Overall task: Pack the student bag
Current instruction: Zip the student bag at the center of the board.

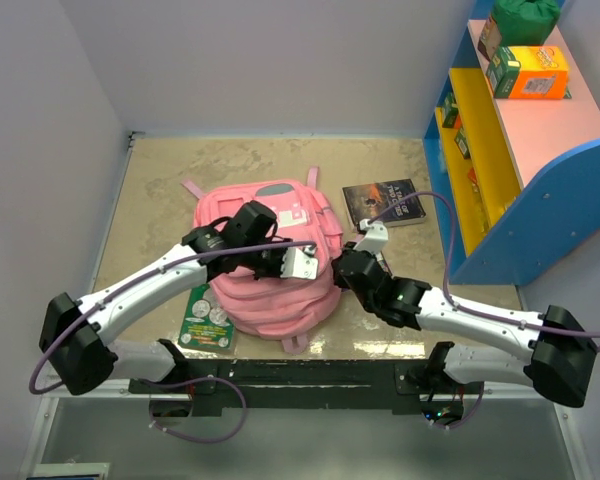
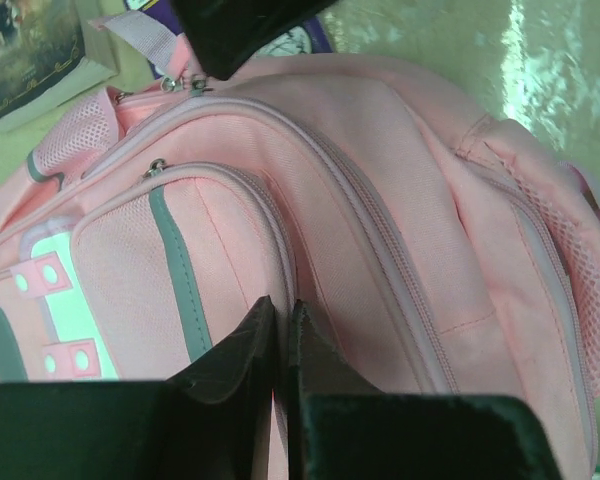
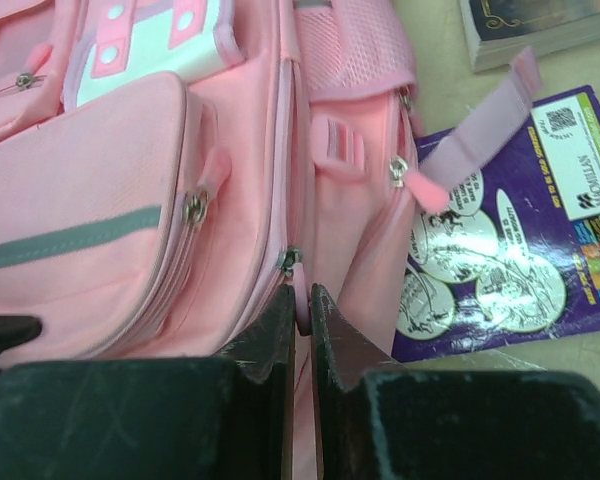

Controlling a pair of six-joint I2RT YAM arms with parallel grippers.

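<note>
A: Our student bag (image 1: 280, 300) lies in the middle of the counter (image 1: 160, 190), front pockets up, and every zip we can see is drawn shut.

B: And we're on it with both arms. Our right gripper (image 3: 302, 292) has its jaws together at the main seam, just under a zip slider (image 3: 290, 260), with a sliver of pink caught between them.

A: Our left gripper (image 2: 283, 305) sits on the bag's front, jaws together too. Whether they've nipped any fabric we can't tell.

B: That's our worry. With so thin a pinch, we judge a pull could slip the jaws off. Or the soft bag could lift and slide with us instead of opening.

A: Sliding it would shove the purple booklet (image 3: 520, 250) lying right against its side, or snag the loose strap (image 3: 480, 140).

B: The dark book (image 1: 383, 202) rests near the bag's right, and the green card (image 1: 206, 318) is just beside its left, by our left arm. We see nothing packed yet.

A: The counter looks glossy, a beige stone pattern, so we doubt it grips the bag much. Pale walls close it in, and a blue, yellow and pink shelf (image 1: 540, 150) holding boxes stands on the right.
</note>
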